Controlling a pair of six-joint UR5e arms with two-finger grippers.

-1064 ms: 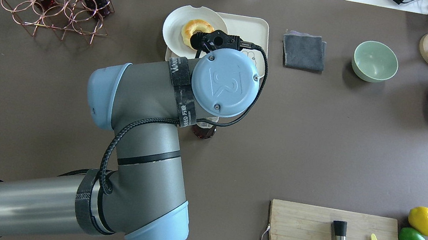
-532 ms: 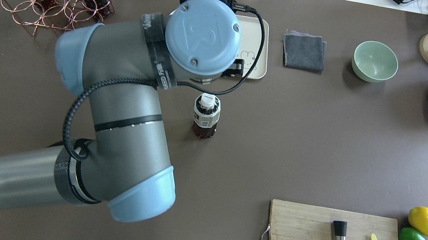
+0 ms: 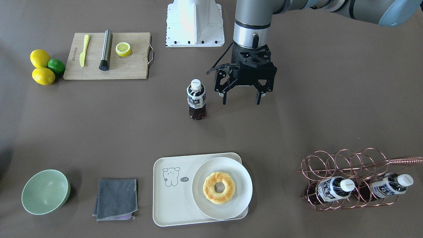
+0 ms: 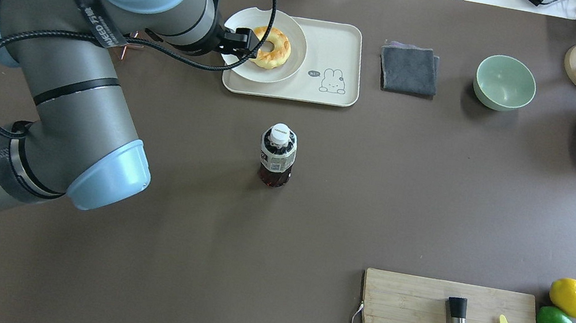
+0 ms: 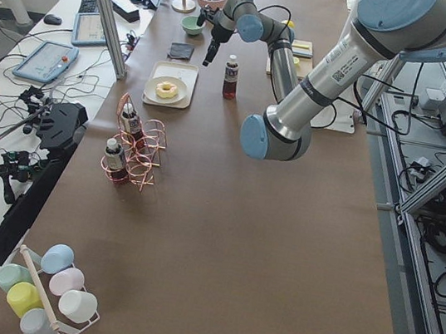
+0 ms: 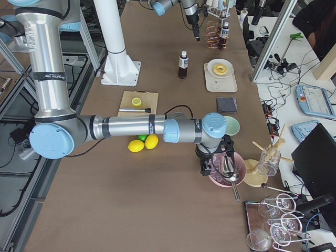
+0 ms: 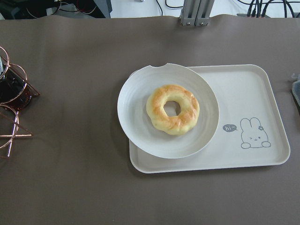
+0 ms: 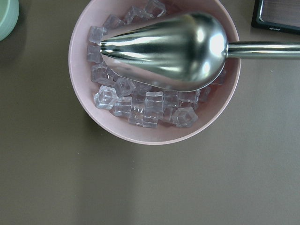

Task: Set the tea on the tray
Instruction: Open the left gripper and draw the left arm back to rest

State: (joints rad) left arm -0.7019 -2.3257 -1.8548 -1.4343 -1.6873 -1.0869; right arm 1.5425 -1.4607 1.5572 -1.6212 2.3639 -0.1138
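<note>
The tea bottle is standing upright on the bare bench, white cap on, in the middle of the bench between the robot's base and the tray. It is sitting well apart from the tray and nothing is touching it.

The left fingers are hanging spread wide and empty, pointing down, raised above the bench. They are off to the robot's left of the bottle and clear of it. The left wrist camera is looking down at a slant on the tray.

The tray is lying flat on the far side of the bench from the robot. A round white plate is resting on the end of the tray toward the robot's left, its rim overhanging the tray's edge. A doughnut is lying in the middle of the plate. The tray's other half is showing bare, with the small cartoon drawing on it.

Farther toward the robot's left, a copper wire rack is holding two more bottles lying slanted in its rings.

The right fingers are hovering over a pink bowl of ice cubes at the right end of the bench, where a metal scoop is resting in the bowl. They are spread wide.
</note>
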